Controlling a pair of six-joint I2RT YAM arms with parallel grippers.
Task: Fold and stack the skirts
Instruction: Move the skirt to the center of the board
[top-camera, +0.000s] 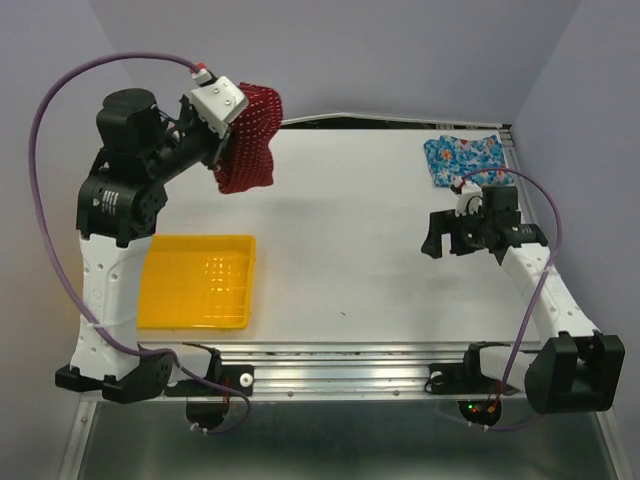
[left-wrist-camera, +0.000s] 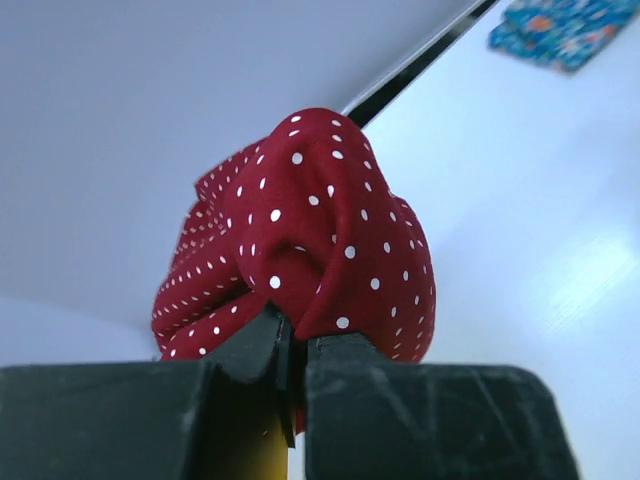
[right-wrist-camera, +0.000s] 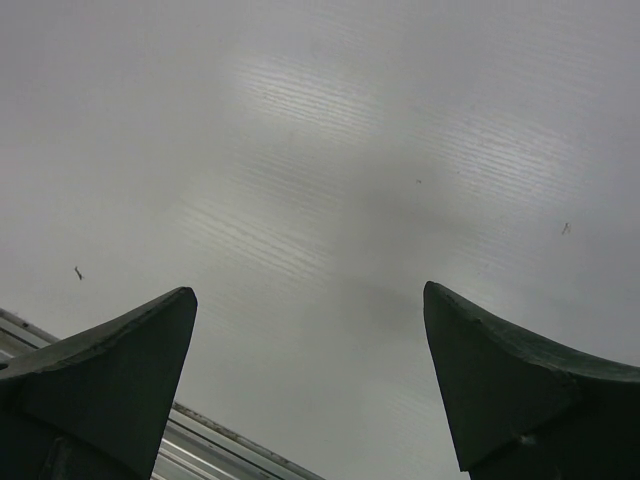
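Holding the red skirt (top-camera: 250, 150) up in your left gripper (left-wrist-camera: 292, 335), upper left of the frame.

Nearest you, at lower left, the tray (top-camera: 200, 240) sits on the table (top-camera: 340, 250). At mid right your right gripper (top-camera: 432, 240) hovers over the table with its fingers spread wide apart, clasping nothing. Farther back, your left gripper is clamped tight on a fold of the red skirt, which hangs from it in a bunch near the back wall. In the upper right corner the blue skirt (top-camera: 462, 158) lies folded on the table, well apart from the red one.
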